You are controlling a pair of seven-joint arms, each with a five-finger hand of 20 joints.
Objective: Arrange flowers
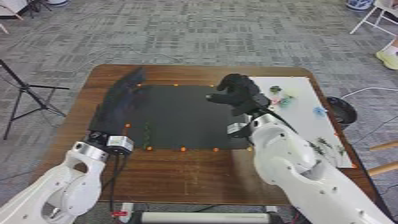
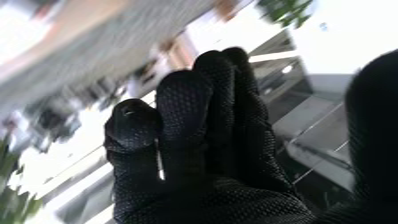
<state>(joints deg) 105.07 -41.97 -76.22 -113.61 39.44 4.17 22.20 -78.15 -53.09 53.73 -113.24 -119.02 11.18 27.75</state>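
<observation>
On the black mat (image 1: 191, 117) at the middle of the frame, toward its left side, we see one green stem (image 1: 147, 134). Right of centre, on the white sheet (image 1: 305, 122), we count one dark green piece (image 1: 275, 89), one blue bloom (image 1: 320, 111) and one pink-and-teal cluster (image 1: 281, 101) whose blooms we cannot separate; lower down lie about three sprigs (image 1: 325, 142). We judge everything light, the stem a bit springy, the petals soft and easily crushed, so we would pinch low on a stem, clear of any bloom. Our right hand (image 1: 240, 95), upper middle, has curled fingers close together, drawn in toward the thumb, pinching nothing. Our left hand (image 1: 114, 107), left of centre, has fingers about half open.
</observation>
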